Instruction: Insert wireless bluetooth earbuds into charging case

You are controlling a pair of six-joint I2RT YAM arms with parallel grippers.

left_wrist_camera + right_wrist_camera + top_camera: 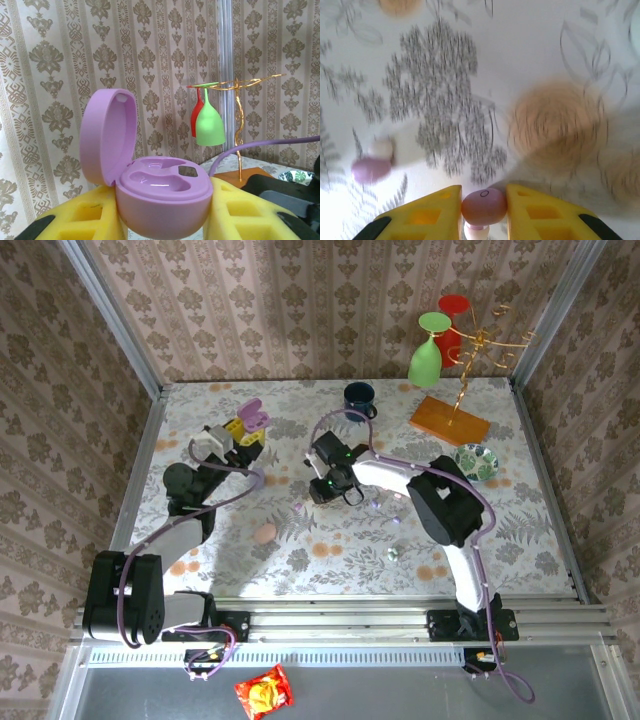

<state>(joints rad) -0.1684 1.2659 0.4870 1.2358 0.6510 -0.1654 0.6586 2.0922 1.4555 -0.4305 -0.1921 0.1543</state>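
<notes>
Charging case [162, 200] is gripped between the yellow pads of the left pincer [165, 222], lid tipped back and both hollows facing up, seemingly empty, likely so a bud can drop straight in. The pads hide its sides. Right of the case, a loose earbud [370, 169] lies on the table [545, 50], too blurred to read its shape. Further right of the case, the right pincer [483, 212] is opening around a pink earbud [483, 204], its stem cut off by the frame edge.
</notes>
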